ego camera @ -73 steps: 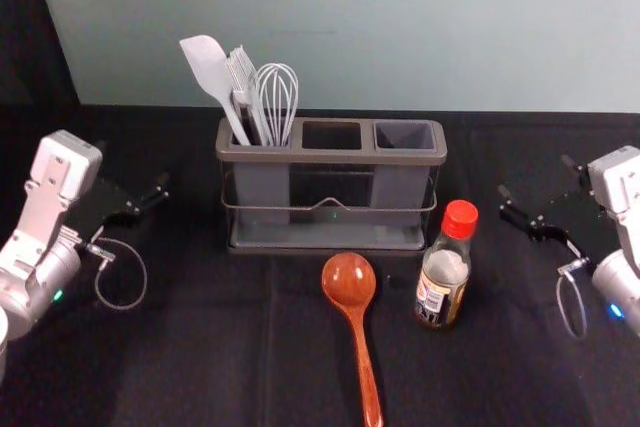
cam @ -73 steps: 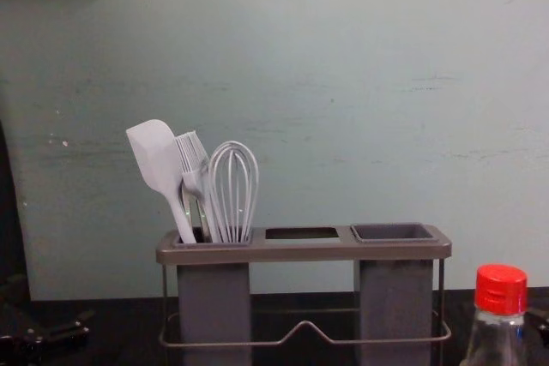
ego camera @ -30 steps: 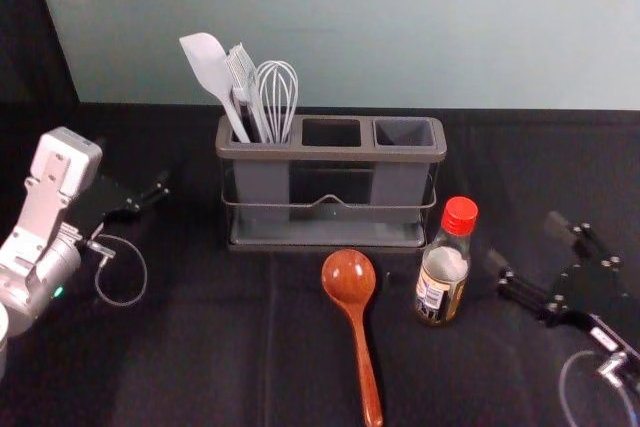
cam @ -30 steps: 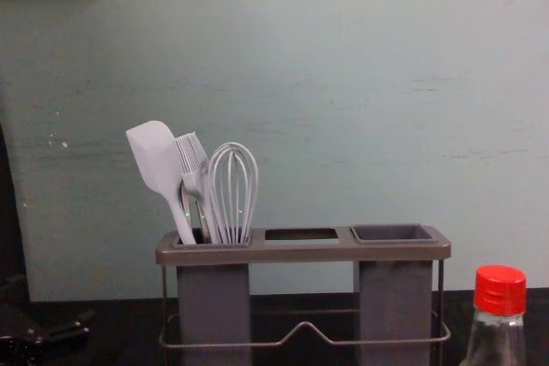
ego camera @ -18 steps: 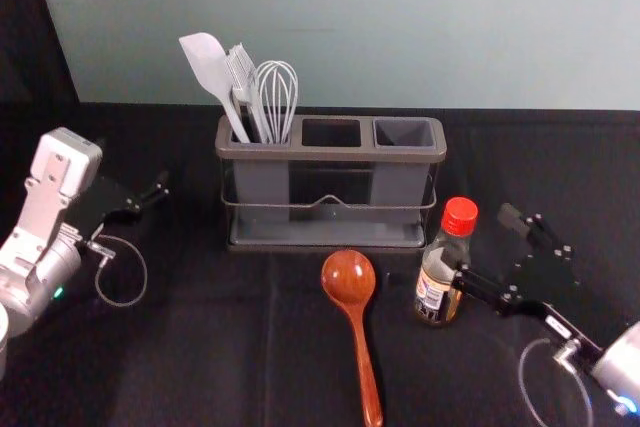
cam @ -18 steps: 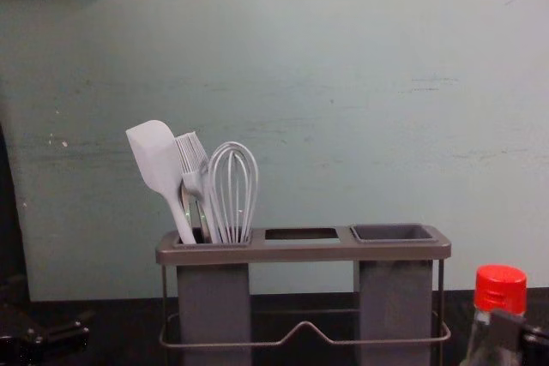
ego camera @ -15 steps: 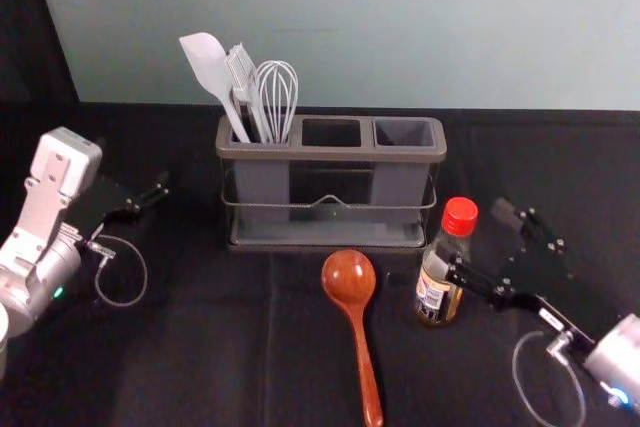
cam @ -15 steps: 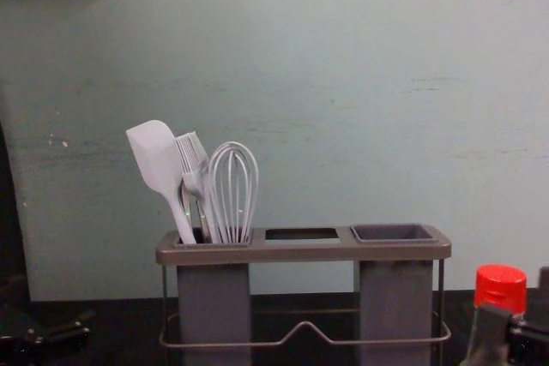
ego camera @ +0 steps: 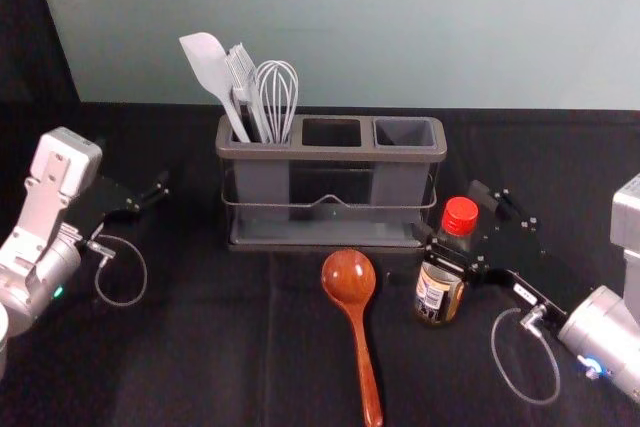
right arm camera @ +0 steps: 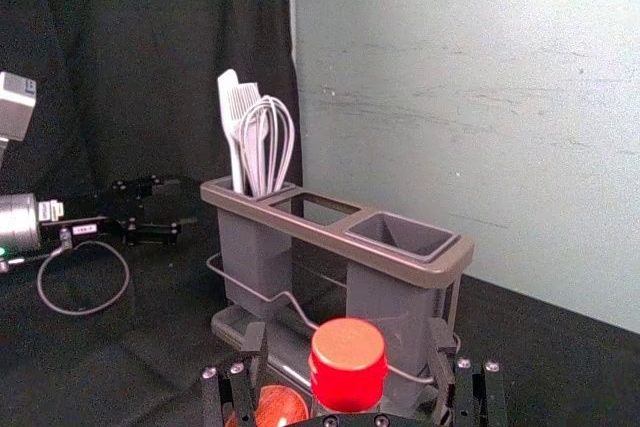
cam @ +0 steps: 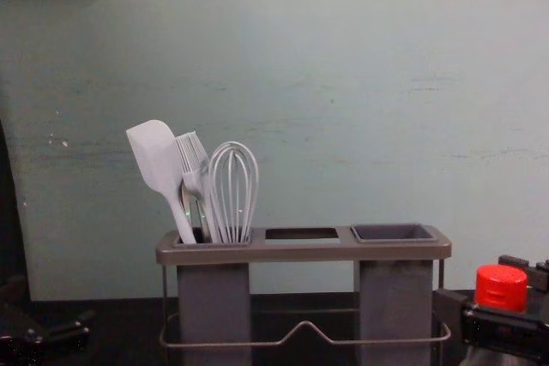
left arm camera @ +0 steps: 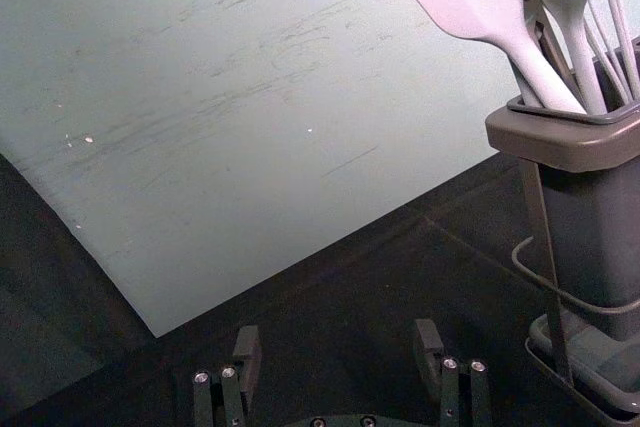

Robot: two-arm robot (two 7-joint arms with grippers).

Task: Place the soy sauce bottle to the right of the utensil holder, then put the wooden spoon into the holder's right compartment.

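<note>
- Black, the right gripper (right arm camera: pixel 348 336) is newly straddling the soy sauce bottle (ego camera: pixel 434 293), jaws apart, likely readying a grasp.
- The bottle is standing off the holder's (ego camera: pixel 330 155) front right corner.
- The wooden spoon (ego camera: pixel 349 280) is waiting toward the table's (ego camera: pixel 200 367) near edge.
- The left gripper (left arm camera: pixel 338 330) is idling, open, leftward.

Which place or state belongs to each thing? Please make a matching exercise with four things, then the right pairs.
1. red-capped glass soy sauce bottle
2. glossy reddish-brown wooden spoon
3. pale looped whisk
4. left end effector

A. lying on the black cloth
B. open, nothing between its fingers
C. upright between the open fingers of the right end effector
D. in the grey utensil holder's left compartment

1-C; 2-A; 3-D; 4-B
</note>
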